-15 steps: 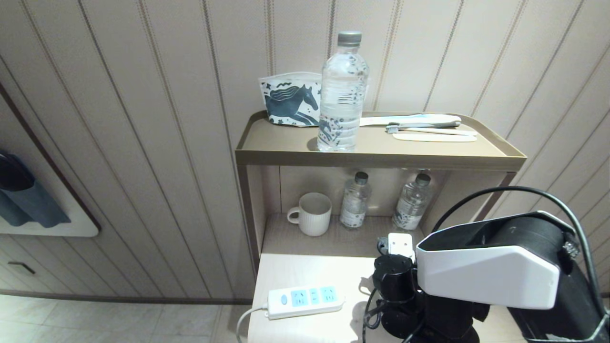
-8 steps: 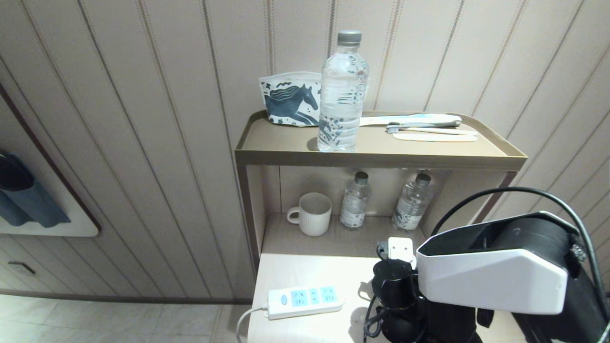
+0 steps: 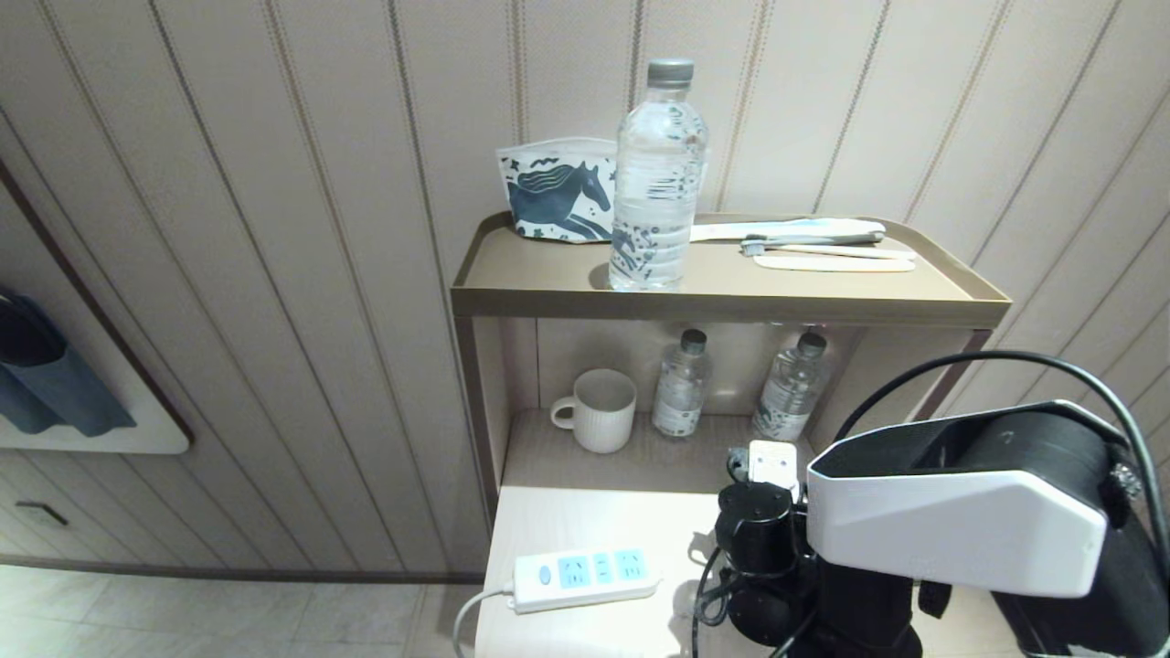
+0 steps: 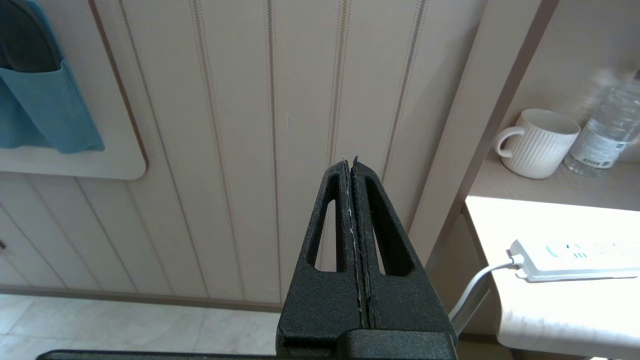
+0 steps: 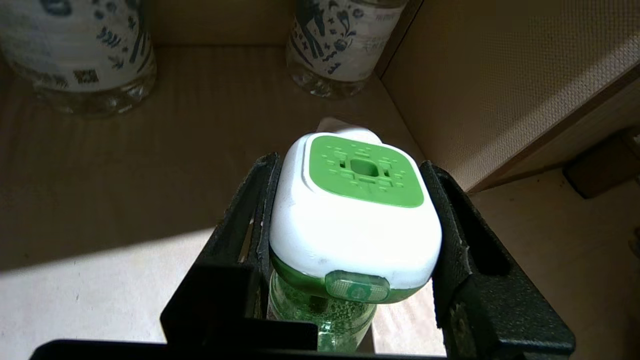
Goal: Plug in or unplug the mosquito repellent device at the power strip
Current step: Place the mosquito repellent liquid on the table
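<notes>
My right gripper (image 5: 347,165) is shut on the mosquito repellent device (image 5: 355,220), one black finger on each side of its white body. The device's green vented top faces the camera, and its translucent green bottle (image 5: 320,315) hangs below. It is held over the pale lower tabletop, close to the shelf's right side wall. The power strip (image 3: 585,576) lies flat near the table's front left corner with its three blue socket panels bare; it also shows in the left wrist view (image 4: 575,255). My left gripper (image 4: 350,161) is shut and empty, parked off the table's left side.
A white ribbed mug (image 3: 599,411) and two small water bottles (image 3: 681,384) (image 3: 791,388) stand in the shelf recess. On the top shelf (image 3: 548,297) are a large water bottle (image 3: 656,183), a horse-print pouch (image 3: 558,192) and toothbrushes (image 3: 823,247). My right arm (image 3: 951,512) fills the lower right.
</notes>
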